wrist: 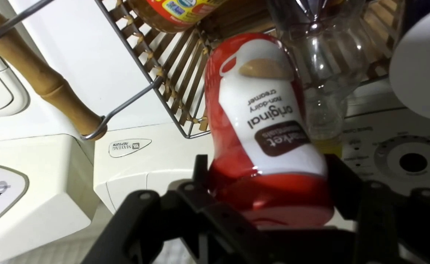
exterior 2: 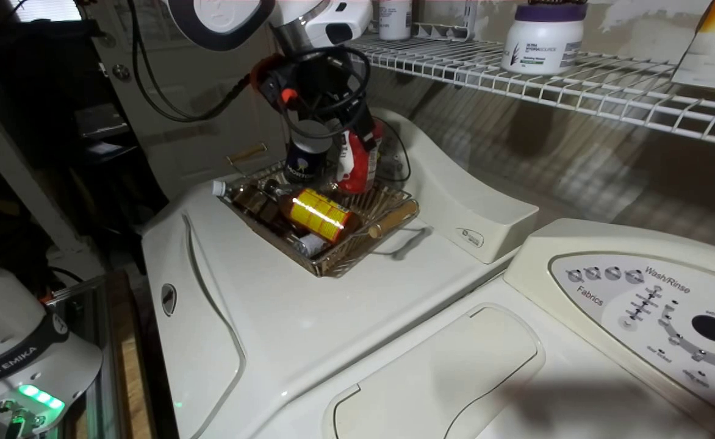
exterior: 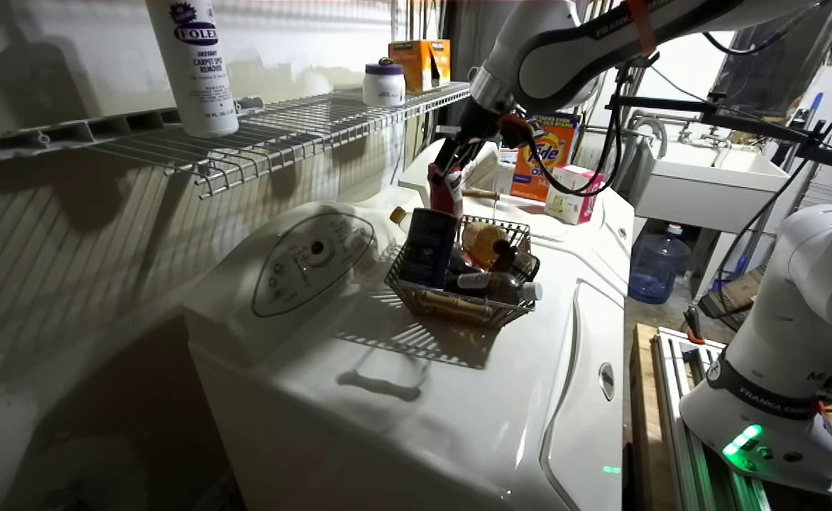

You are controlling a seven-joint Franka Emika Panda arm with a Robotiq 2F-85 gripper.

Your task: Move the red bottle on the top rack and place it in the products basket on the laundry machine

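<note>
The red bottle (exterior: 446,195) is tilted, its lower end inside the products basket (exterior 2: 327,263); it also shows in an exterior view (exterior 2: 359,160). In the wrist view the red bottle (wrist: 262,110) has a white label and lies between my fingers. My gripper (wrist: 270,172) is shut on its near end, a finger against each side. The basket stands on the white laundry machine (exterior: 458,397), beside the sloped panel with the dial (exterior: 316,248). I cannot tell if the bottle touches the basket floor. The top rack (exterior: 331,117) is behind the machine.
A dark canister (exterior 2: 307,157) stands close beside the red bottle. A yellow-labelled bottle (exterior 2: 319,213) and several others lie in the basket. Its bamboo handle (wrist: 50,80) sticks out. A white bottle (exterior: 199,78), jar (exterior: 384,86) and orange carton (exterior: 416,64) stand on the rack.
</note>
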